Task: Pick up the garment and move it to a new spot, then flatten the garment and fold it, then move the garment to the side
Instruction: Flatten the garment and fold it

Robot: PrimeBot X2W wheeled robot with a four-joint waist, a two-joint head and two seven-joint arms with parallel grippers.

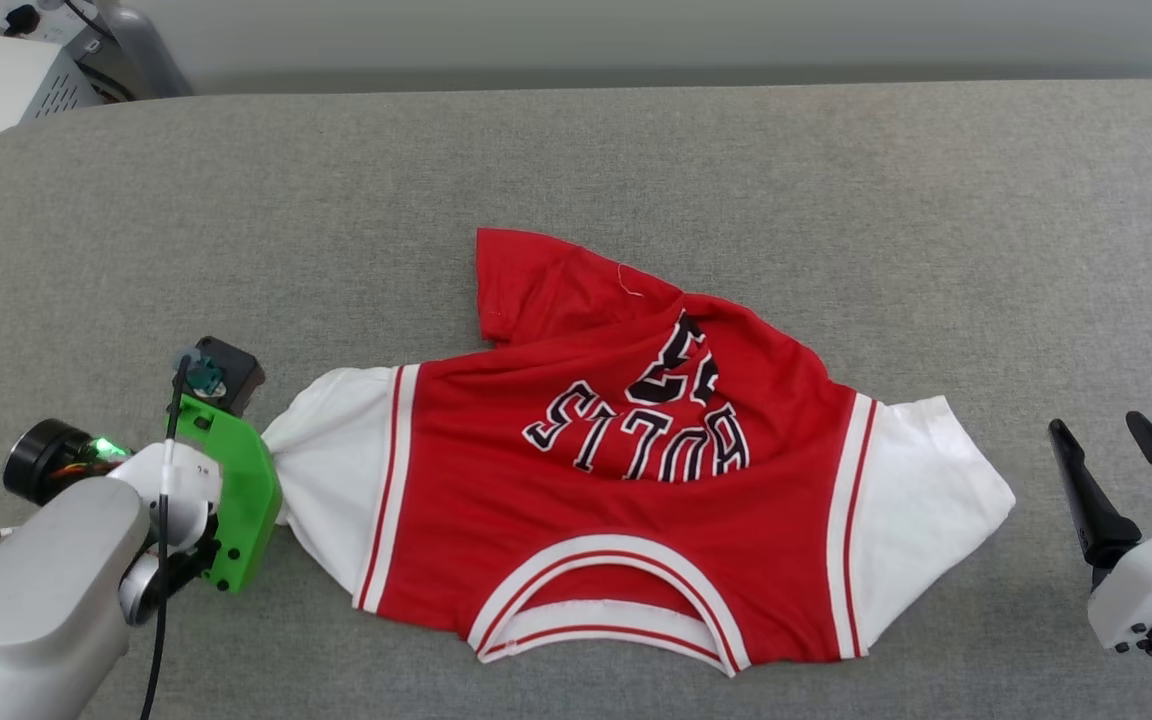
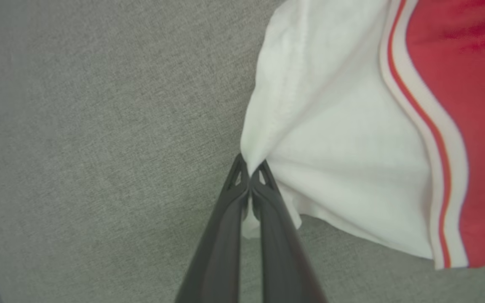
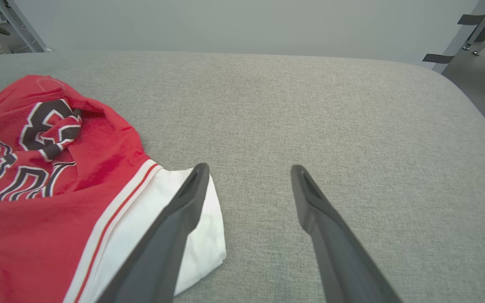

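Left wrist view: L gripper (image 2: 251,162) pinched tight on garment (image 2: 352,147) sleeve; R gripper (image 3: 250,169) spread wide, empty.

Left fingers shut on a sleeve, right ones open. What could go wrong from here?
The left fingers pinch only the bunched tip of one white sleeve; that bite may slip under a pull. The right fingers stand open, clear of the other sleeve, so lifting now would likely dangle the garment one-sided. Its far part already lies folded beyond the lettering; dragging may worsen that.
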